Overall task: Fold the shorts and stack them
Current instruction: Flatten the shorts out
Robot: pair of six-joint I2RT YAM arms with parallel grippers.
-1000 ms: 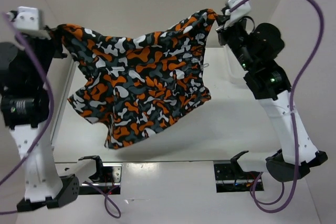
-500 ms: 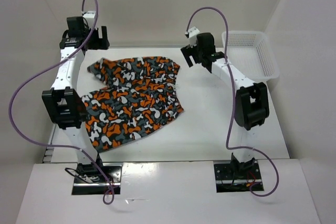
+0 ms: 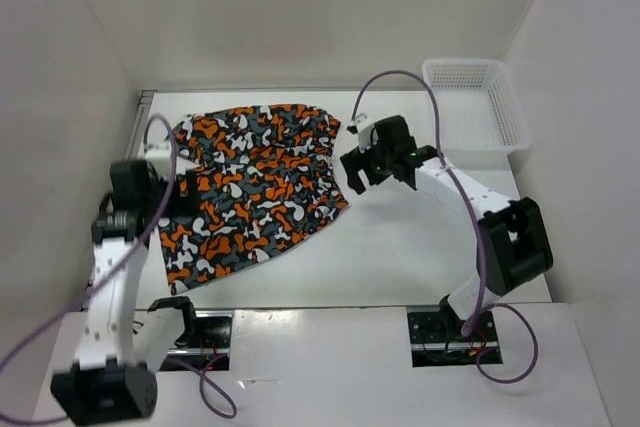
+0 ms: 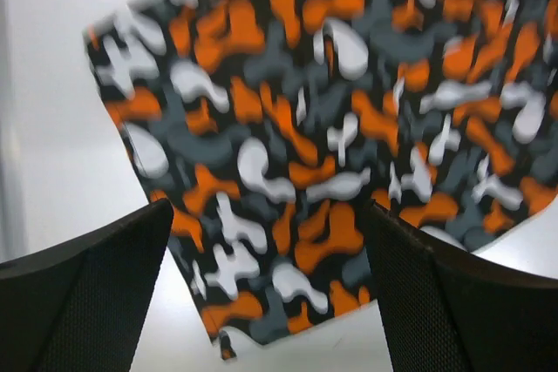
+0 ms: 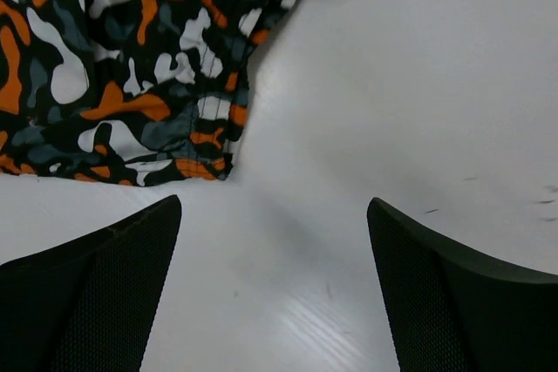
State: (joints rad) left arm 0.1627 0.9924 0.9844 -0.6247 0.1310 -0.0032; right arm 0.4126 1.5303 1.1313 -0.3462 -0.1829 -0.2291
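While the left gripper (image 4: 266, 211) and right gripper (image 5: 275, 206) both gape empty, the shorts (image 3: 255, 187) lie spread on the table (image 3: 420, 247).
Left hovers over the blotchy orange, black, grey and white cloth, right over bare table beside a hem; only the overhead view shows the white mesh basket (image 3: 480, 112) far right.

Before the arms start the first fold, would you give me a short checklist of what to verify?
1. Shorts spread on the table, unfolded: ok.
2. Left gripper open and empty: ok.
3. Right gripper open and empty: ok.
4. Left gripper above the fabric: ok, a corner of the Shorts lies below it.
5. Right gripper above the fabric: not ok, it hangs over bare table beside the Shorts.
6. Basket apart from the Shorts: ok.
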